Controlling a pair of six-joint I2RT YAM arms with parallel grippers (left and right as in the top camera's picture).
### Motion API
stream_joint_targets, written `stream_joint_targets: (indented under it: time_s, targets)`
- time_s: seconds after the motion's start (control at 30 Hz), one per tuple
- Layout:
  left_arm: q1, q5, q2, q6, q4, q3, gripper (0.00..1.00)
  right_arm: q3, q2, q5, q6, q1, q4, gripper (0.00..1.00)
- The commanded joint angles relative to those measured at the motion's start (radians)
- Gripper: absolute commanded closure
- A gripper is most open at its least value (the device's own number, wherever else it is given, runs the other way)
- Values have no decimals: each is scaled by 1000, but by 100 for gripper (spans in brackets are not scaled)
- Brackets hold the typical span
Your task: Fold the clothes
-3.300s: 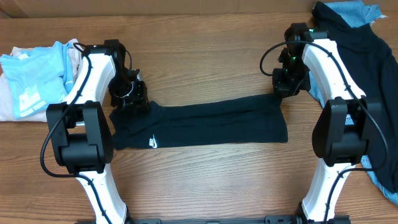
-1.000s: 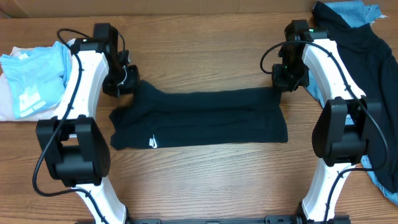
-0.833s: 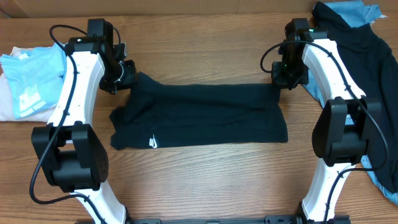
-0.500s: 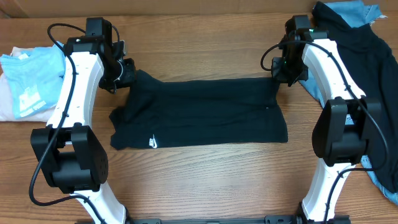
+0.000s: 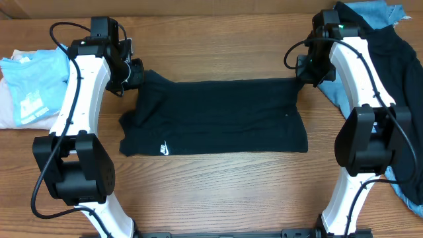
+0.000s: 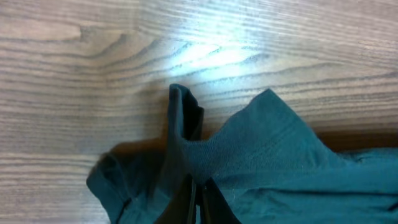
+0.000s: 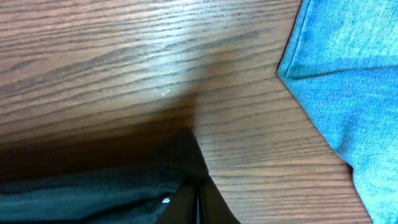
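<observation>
Nearest me is bare wood-grain counter [image 5: 218,192], with both arm bases planted at its front edge. Just beyond, the black T-shirt [image 5: 215,118] lies spread across the middle of the counter as a wide band, its long axis running left to right between the two arms. A small white swoosh logo [image 5: 162,149] faces up close to the near-left corner. The near hem is straight; the left side is rumpled, with a fold poking out toward the left arm. Farther back, the shirt's far edge spans the two end effectors. The left end effector [image 5: 135,74] is at the far-left corner, clenched on a bunched peak of black knit. In the left wrist view the cloth rises in a ridge that runs in between the fingers. The right end effector [image 5: 305,71] is at the far-right corner, likewise clenched on the shirt. In the right wrist view the black corner feeds into the closed fingertips, with shadow on the wood beside it. Off to the left, well apart from the shirt, lies a light-blue tee [image 5: 36,89] with white print. At the far right, a blue denim garment [image 5: 373,16] lies under a dark cloth [image 5: 396,59], near the right end effector.
</observation>
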Motion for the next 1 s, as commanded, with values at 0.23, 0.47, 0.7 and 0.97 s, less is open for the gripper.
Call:
stream_joint_targets:
  time_s: [0.23, 0.47, 0.7, 0.97]
  targets:
    - [-3, 21, -23, -3, -206, 21, 96, 32, -34, 8, 3, -9, -182, 96]
    - [-36, 16, -23, 1, -233, -53, 96, 15, -34, 6, 4, -8, -272, 96]
    - [-53, 17, -23, 0, -185, -169, 96, -57, -34, 6, 4, -8, -287, 96]
    - [-56, 17, -23, 1, -177, -223, 96, -136, -34, 7, 4, -8, -293, 96]
